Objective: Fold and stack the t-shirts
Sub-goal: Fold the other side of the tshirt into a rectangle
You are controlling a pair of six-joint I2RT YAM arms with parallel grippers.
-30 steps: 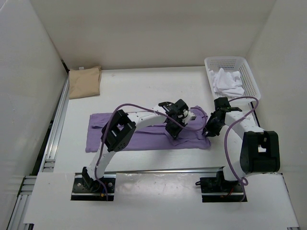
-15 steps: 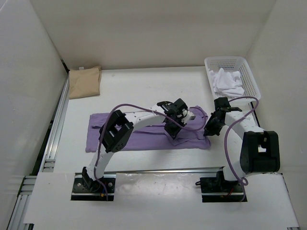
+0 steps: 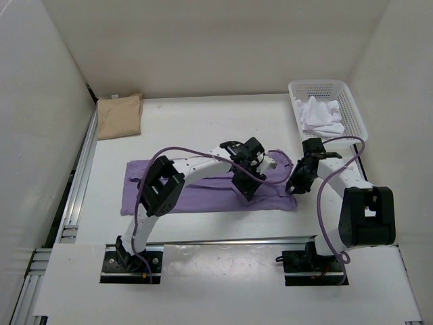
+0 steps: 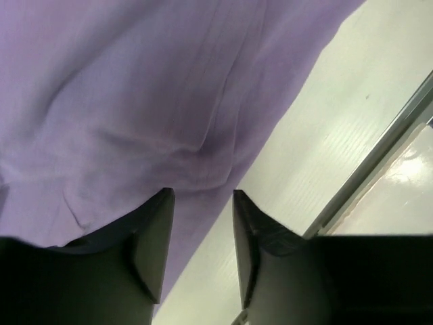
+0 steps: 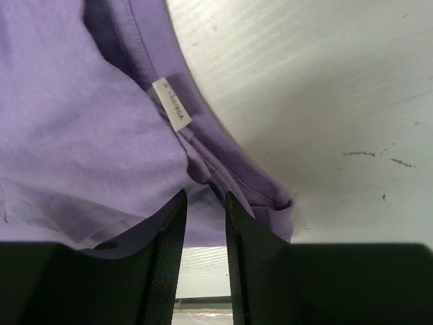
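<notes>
The lavender t-shirt (image 3: 210,198) lies folded into a long strip across the middle of the table. My left gripper (image 3: 245,189) hangs low over its near edge. In the left wrist view, that gripper (image 4: 203,193) is open, with the shirt's hem (image 4: 135,88) and bare table showing between its fingers. My right gripper (image 3: 295,186) is at the shirt's right end. In the right wrist view, it (image 5: 203,195) stands open, straddling the folded collar (image 5: 223,162) beside the white neck label (image 5: 172,105). The tan t-shirt (image 3: 119,115) lies folded at the back left. A white t-shirt (image 3: 321,118) sits crumpled in the basket.
The white perforated basket (image 3: 353,101) stands at the back right corner. A metal rail (image 3: 74,196) runs along the table's left side and another (image 3: 223,242) along the near edge. White walls enclose the table on three sides.
My left gripper has shifted slightly over the lavender shirt's right part. The shirt lies where it did.
</notes>
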